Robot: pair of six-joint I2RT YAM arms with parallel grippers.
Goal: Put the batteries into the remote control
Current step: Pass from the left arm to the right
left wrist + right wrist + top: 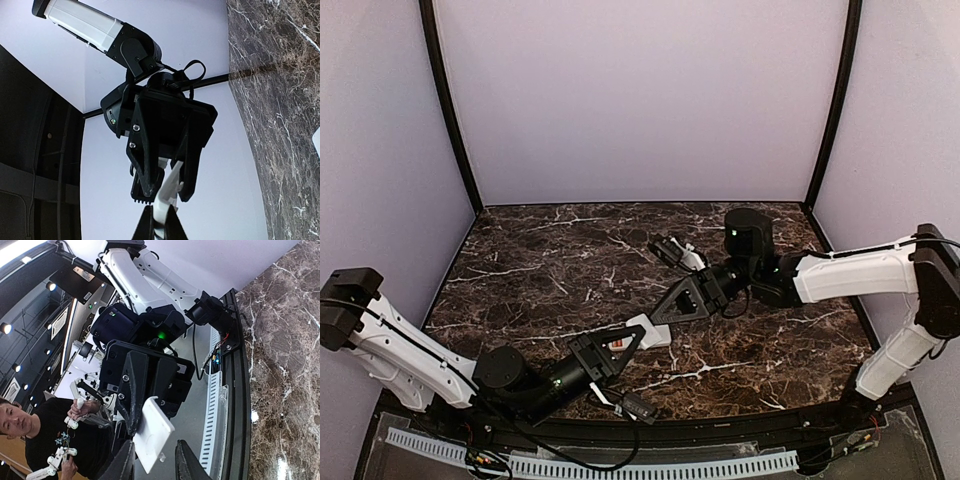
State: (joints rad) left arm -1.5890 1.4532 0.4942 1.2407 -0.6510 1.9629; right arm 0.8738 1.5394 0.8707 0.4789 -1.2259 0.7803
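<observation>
Near the middle of the top view, over the dark table point(540, 270), the left gripper point(632, 338) pinches the white plastic cover point(655, 337). The right gripper point(662, 316) is spread, one finger on each side of the cover's other end.

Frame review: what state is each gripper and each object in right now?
Small flat white plastic cover: held off the table, plain white side showing; no batteries visible.
Left gripper: shut on one end of the cover.
Right gripper: open, fingers either side of the cover's free end.
Small dark-and-white object: lying untouched on the brown marble table; too small to identify.
</observation>
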